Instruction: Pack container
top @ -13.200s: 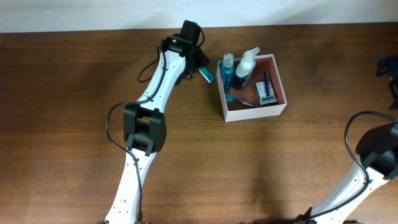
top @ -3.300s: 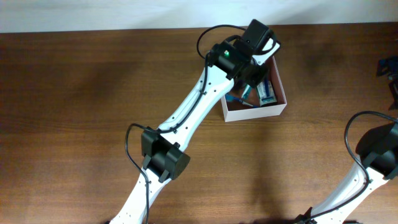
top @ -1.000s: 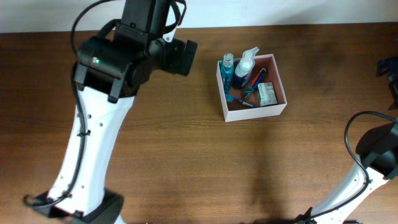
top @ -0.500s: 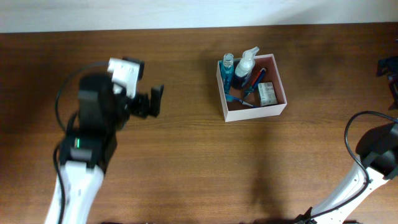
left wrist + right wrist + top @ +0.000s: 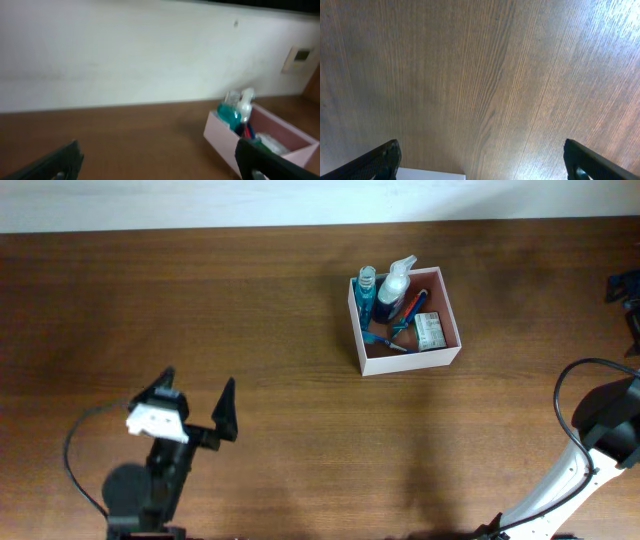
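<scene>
At the far side of the table (image 5: 250,300), right of centre, we see the container (image 5: 410,363) lying flat on the wood, thin white walls around a reddish-brown floor. In its far left corner stands a blue bottle (image 5: 367,292), and just beside it to the right is a white spray bottle (image 5: 398,278). A green-and-white packet (image 5: 430,330) lies toward the near right of the box. Between it and the bottles are slim red and blue items (image 5: 410,305); we cannot tell what they are.

The left gripper (image 5: 195,400) is at the near left of the table, well apart from the container, pointing toward the far side. Its fingers are spread as wide as they go, with nothing between them. From the left wrist, that gripper (image 5: 157,162) looks across the wood at the blurred container (image 5: 220,136) on the right, with a pale back wall (image 5: 125,50) beyond.

We see the right gripper (image 5: 482,157) from its own wrist camera: two dark fingers (image 5: 380,160) in the lower corners, fully apart over bare wood, holding nothing. The right arm (image 5: 600,430) sits at the near right edge.
</scene>
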### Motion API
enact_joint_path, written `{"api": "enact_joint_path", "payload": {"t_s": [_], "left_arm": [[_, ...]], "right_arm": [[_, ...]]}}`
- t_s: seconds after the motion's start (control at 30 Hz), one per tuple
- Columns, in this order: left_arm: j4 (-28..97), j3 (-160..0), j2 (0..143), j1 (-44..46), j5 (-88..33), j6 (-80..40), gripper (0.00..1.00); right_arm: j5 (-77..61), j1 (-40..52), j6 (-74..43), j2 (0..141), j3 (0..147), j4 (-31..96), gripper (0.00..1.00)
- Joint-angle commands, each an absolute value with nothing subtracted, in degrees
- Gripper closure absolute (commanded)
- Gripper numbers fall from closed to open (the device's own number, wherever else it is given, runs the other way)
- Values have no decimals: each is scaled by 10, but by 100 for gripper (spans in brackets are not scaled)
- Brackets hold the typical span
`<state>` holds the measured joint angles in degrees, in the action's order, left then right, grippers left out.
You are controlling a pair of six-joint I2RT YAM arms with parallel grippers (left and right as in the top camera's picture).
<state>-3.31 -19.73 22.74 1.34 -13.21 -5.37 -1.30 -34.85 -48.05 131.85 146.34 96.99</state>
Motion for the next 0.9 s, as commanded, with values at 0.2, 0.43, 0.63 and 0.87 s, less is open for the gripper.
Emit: {"api": "enact_joint_path", "payload": {"t_s": [0.2, 0.43, 0.63, 0.87], "left_arm": [[-56, -99, 67, 10, -62, -152, 1], [-61, -78, 40, 10, -20, -164, 1], [-95, -46, 30, 9, 5, -171, 1], [-128, -5, 3, 9, 13, -164, 1]], "right_arm": [[-6, -349, -483, 1316, 1463, 971, 1], [-6, -349, -483, 1316, 1463, 971, 1], [-6, -349, -483, 1316, 1463, 971, 1], [-6, -349, -483, 1316, 1463, 971, 1]]}}
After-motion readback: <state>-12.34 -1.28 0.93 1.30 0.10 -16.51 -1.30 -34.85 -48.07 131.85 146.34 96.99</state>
